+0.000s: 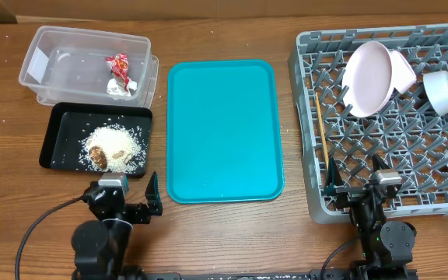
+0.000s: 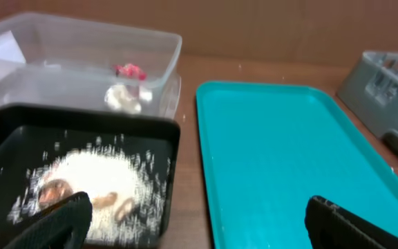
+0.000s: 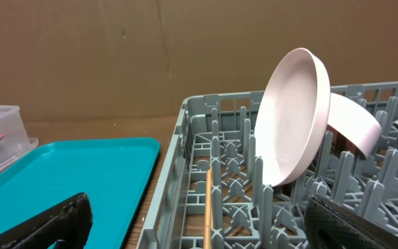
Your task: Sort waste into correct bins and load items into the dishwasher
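Since the left tool point(image 2: 199, 227) and right tool point(image 3: 199, 223) both gape wide and empty, the danger sits in the grey dish rack point(image 1: 411, 148) at 3 o'clock overhead. Its tilted white plate point(image 1: 368, 78) could topple if bumped, and the chopsticks point(image 1: 322, 132) along its 9 o'clock edge might slip through.

You have bright, even light from above, and shadows on the tabletop point(image 1: 224, 233) are short and soft. Your overhead view is sharp throughout. Your left wrist view is smeared, with the rice point(image 2: 95, 173) and the clear tub point(image 2: 61, 76) blurred. Your right wrist view is crisp on the plate point(image 3: 292, 117).
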You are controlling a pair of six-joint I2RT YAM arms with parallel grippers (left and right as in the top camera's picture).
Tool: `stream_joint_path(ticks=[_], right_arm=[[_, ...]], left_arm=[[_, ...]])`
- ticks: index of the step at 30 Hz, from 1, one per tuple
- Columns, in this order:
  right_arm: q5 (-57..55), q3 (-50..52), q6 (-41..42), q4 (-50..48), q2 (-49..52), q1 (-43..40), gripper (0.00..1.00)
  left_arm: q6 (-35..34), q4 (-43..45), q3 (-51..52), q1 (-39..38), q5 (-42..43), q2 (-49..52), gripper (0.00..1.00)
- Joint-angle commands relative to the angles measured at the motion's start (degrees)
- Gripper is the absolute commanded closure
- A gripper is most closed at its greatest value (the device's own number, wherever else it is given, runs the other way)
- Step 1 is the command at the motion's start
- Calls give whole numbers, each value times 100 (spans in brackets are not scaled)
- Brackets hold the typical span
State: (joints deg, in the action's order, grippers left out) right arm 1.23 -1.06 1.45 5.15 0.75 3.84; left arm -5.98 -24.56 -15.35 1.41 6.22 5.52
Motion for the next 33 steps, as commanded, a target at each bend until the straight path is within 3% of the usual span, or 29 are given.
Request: stream_joint_path(ticks=[1,11,17,33], right_arm=[[-31,59,-33,-33,-59,22,0],[-31,59,-33,-33,-59,22,0],[-31,59,-33,-33,-59,22,0],[-31,59,-33,-33,-59,22,0]], left_arm=[[-61,439,393,-44,-129,-380,0],[20,2889,1504,-44,-817,-533,0],[11,2017,1510,-39,-855,-533,0],[-2,2031,1508,-33,-767,-531,0]])
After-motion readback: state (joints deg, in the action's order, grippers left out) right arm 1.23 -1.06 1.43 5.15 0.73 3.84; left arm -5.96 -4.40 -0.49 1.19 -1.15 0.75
